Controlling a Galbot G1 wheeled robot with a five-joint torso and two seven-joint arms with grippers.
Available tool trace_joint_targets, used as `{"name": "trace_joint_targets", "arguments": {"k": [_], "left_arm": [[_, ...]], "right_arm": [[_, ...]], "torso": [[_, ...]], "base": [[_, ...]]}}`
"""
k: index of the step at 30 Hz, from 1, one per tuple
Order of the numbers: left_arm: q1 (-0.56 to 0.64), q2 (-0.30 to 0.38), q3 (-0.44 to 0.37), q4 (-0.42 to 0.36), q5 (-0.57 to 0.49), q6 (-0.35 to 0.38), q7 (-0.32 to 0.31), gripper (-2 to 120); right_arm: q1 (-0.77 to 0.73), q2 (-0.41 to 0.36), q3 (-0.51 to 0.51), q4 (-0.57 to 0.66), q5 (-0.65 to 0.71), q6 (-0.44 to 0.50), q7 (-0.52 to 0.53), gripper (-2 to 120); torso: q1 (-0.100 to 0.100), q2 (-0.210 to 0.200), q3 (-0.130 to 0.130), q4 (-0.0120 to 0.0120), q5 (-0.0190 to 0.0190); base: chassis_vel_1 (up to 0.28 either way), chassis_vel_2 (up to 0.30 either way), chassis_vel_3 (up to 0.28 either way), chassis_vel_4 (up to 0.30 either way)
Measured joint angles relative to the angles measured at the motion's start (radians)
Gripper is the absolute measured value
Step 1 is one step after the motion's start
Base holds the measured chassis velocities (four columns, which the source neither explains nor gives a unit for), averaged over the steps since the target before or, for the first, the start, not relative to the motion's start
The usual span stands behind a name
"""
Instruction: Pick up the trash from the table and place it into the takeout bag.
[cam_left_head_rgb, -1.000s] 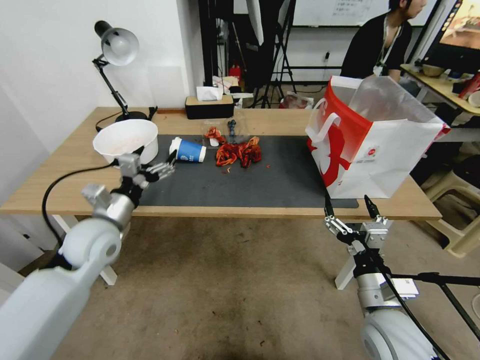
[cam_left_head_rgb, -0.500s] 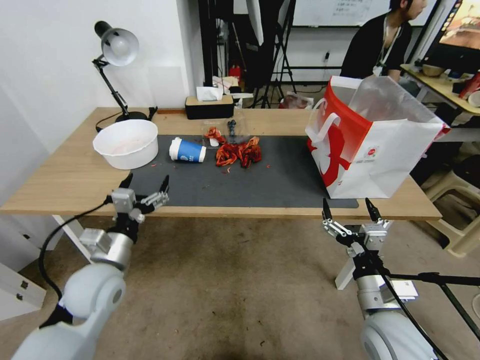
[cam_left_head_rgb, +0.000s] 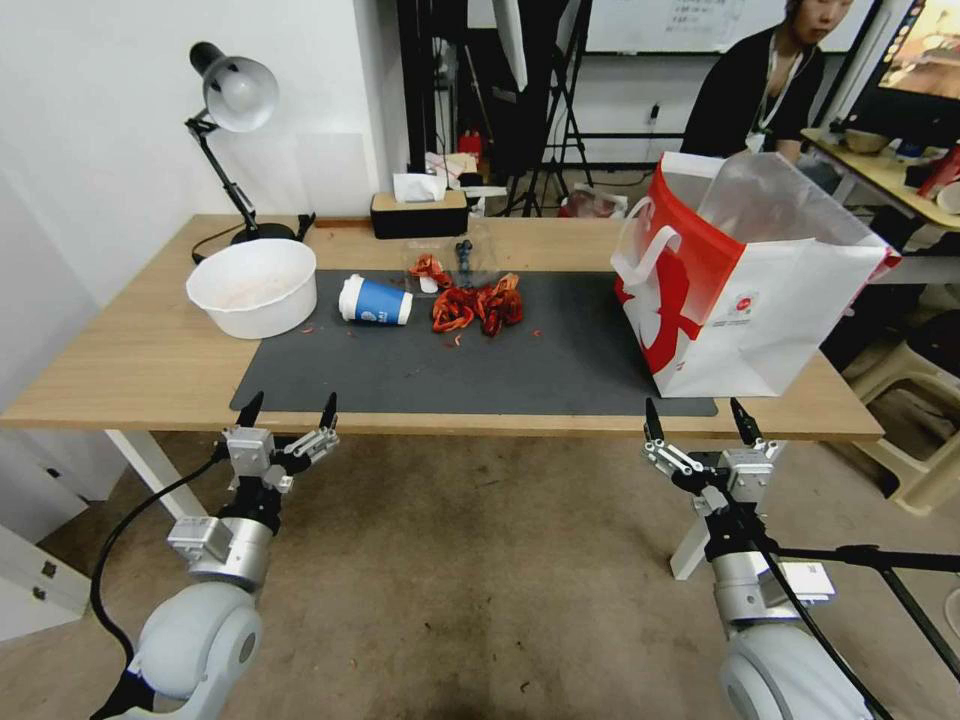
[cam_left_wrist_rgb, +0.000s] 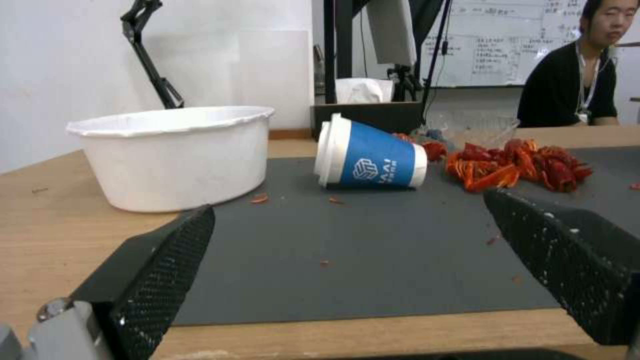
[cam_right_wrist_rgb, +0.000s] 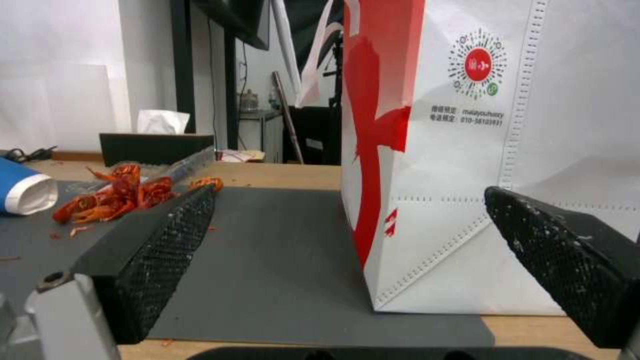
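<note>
My left claw hangs wide and empty just in front of the near edge of the table, my right claw likewise wide, in front of the takeout bag. Ahead of the left one, across the dark mat, the blue paper cup lies on its side, long axis crosswise, lid toward the white bowl; my left arm is nearer it
</note>
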Motion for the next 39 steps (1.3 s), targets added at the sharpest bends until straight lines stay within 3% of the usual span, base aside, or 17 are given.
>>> {"name": "trace_joint_targets", "arguments": {"k": [12,26,33,34,35,39], "left_arm": [[-0.045,0.012,0.034,0.007,0.014,0.007,0.008,100],[-0.181,0.089,0.106,0.028,-0.045,0.078,0.019,100],[-0.29,0.172,0.154,0.102,-0.137,0.099,0.051,100],[-0.39,0.232,0.185,0.179,-0.211,0.105,0.108,100],[-0.433,0.253,0.196,0.21,-0.243,0.105,0.13,100],[-0.503,0.281,0.221,0.264,-0.316,0.119,0.159,100]], "right_arm": [[-0.003,0.003,0.0,0.0,-0.002,0.001,0.0,100],[0.013,-0.004,-0.011,-0.005,-0.003,-0.002,0.0,100],[0.016,-0.003,-0.012,-0.005,-0.005,-0.006,0.0,100],[0.018,-0.002,-0.01,-0.005,-0.006,-0.008,0.0,100],[0.02,0.0,-0.009,-0.005,-0.006,-0.009,0.0,100],[0.023,0.002,-0.009,-0.006,-0.009,-0.011,0.0,100]], "torso": [[0.0,0.0,0.0,0.0,-0.0001],[0.0,0.0,0.0,0.0002,-0.0002],[0.0,0.0,0.0,0.0001,-0.0002],[0.0,0.0,0.0,0.0001,-0.0002],[0.0,0.0,0.0,-0.0003,-0.0001],[0.0,0.0,0.0,0.0001,-0.0002]], "base": [[0.0,0.0,0.0,0.0],[0.0,0.0,0.0,0.0],[0.0,0.0,0.0,0.0],[0.0,0.0,0.0,0.0],[0.0,0.0,0.0,0.0],[0.0,0.0,0.0,0.0]]}}
